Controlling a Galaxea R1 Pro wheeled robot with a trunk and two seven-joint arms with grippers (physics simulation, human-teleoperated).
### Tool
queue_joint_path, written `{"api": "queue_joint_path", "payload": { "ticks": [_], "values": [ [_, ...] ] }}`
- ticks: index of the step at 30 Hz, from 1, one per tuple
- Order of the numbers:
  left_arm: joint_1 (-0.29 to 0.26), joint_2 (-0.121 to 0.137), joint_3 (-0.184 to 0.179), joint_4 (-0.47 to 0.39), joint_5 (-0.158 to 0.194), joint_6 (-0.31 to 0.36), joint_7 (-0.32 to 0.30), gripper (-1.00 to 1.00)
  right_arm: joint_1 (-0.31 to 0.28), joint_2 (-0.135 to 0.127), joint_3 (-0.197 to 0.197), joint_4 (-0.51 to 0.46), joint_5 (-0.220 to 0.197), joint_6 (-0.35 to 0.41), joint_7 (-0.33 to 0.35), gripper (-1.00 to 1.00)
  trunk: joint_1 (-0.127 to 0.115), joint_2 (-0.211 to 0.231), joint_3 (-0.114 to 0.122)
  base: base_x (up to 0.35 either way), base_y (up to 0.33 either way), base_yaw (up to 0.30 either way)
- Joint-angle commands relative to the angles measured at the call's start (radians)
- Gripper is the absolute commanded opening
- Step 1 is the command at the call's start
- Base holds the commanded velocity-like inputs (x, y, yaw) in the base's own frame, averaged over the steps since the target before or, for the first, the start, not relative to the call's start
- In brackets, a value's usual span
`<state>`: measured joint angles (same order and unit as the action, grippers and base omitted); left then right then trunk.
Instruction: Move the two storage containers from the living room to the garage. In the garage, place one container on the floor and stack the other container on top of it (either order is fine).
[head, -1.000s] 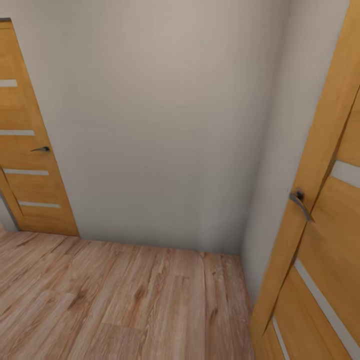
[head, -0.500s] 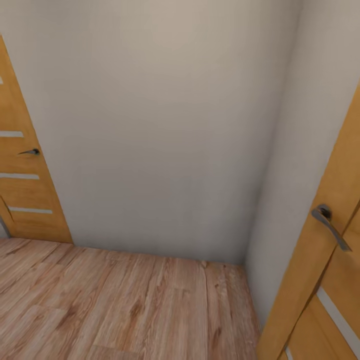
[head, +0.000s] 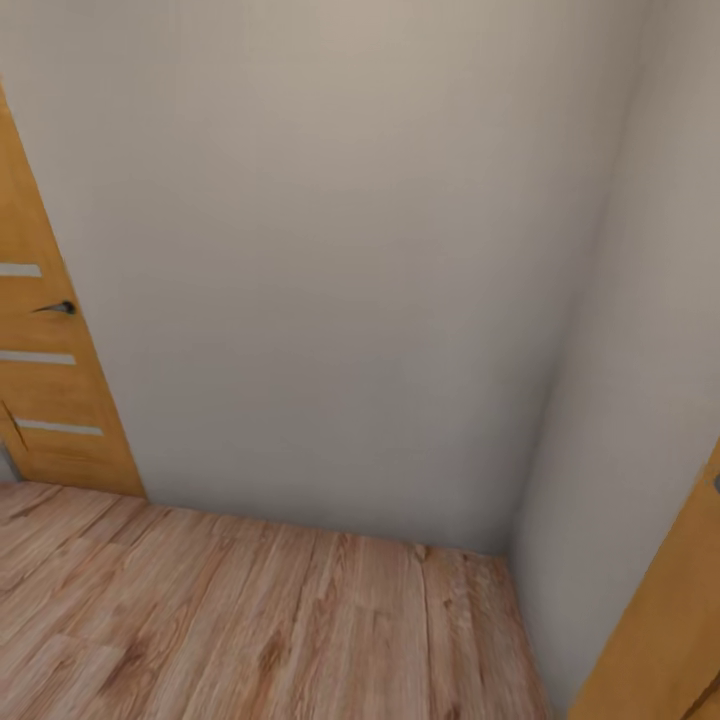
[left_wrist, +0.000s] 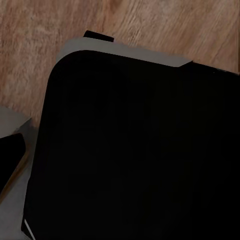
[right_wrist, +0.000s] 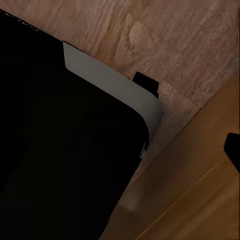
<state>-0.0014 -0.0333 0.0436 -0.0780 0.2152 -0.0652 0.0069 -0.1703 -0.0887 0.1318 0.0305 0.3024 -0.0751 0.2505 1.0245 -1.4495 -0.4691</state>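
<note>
I face a plain pale grey-white wall (head: 330, 250) that fills most of the frame and meets a second wall (head: 640, 400) in a corner at the right. Light wood plank flooring (head: 250, 620) runs across the bottom. At the left edge stands an orange wooden door (head: 45, 390) with pale horizontal strips and a dark lever handle (head: 58, 308). Another orange door's edge (head: 660, 640) cuts the lower right corner. The light is soft and even.
</note>
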Motion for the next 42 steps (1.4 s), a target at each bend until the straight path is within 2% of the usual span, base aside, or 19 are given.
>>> {"api": "queue_joint_path", "payload": {
  "ticks": [1,7,19,28,34,40,41,42],
  "values": [
    [0.000,0.000,0.004,0.000,0.002,-0.002,0.001,1.00,-0.001,-0.001,0.008,0.003,0.000,-0.008,0.001,1.00,0.001,0.000,-0.001,0.320,0.000,0.248],
    [0.000,0.000,0.004,0.000,0.002,-0.002,0.001,1.00,-0.001,-0.002,0.008,0.003,0.000,-0.008,0.001,1.00,0.001,0.000,-0.001,0.320,0.000,0.232],
    [0.000,0.000,0.004,0.000,0.002,-0.002,0.001,1.00,-0.001,-0.001,0.008,0.003,-0.002,-0.008,0.001,1.00,0.001,0.000,-0.001,0.320,0.000,0.041],
    [0.000,0.000,0.004,0.000,0.002,-0.002,0.001,1.00,-0.001,0.000,0.008,0.003,-0.003,-0.008,0.000,1.00,0.001,0.000,-0.001,0.320,0.000,0.236],
    [0.000,-0.001,0.004,0.000,0.002,-0.002,0.001,1.00,-0.001,0.003,0.004,0.002,-0.007,-0.009,-0.035,1.00,0.001,0.000,-0.001,0.302,0.000,0.268],
    [0.000,-0.001,0.005,0.000,0.002,-0.002,0.001,1.00,-0.001,0.007,0.001,0.003,-0.009,-0.009,-0.084,1.00,0.001,0.000,-0.001,0.073,0.000,0.272],
    [0.000,-0.002,0.006,0.000,0.002,-0.002,0.002,1.00,-0.001,0.006,0.000,0.002,-0.024,-0.009,-0.096,1.00,0.001,0.000,-0.001,0.011,0.000,0.274],
    [0.000,-0.001,0.007,0.001,0.002,-0.002,0.003,1.00,-0.001,0.006,0.000,0.003,-0.064,-0.010,-0.108,1.00,0.001,0.000,-0.001,0.004,0.000,0.276]
  ]
}}
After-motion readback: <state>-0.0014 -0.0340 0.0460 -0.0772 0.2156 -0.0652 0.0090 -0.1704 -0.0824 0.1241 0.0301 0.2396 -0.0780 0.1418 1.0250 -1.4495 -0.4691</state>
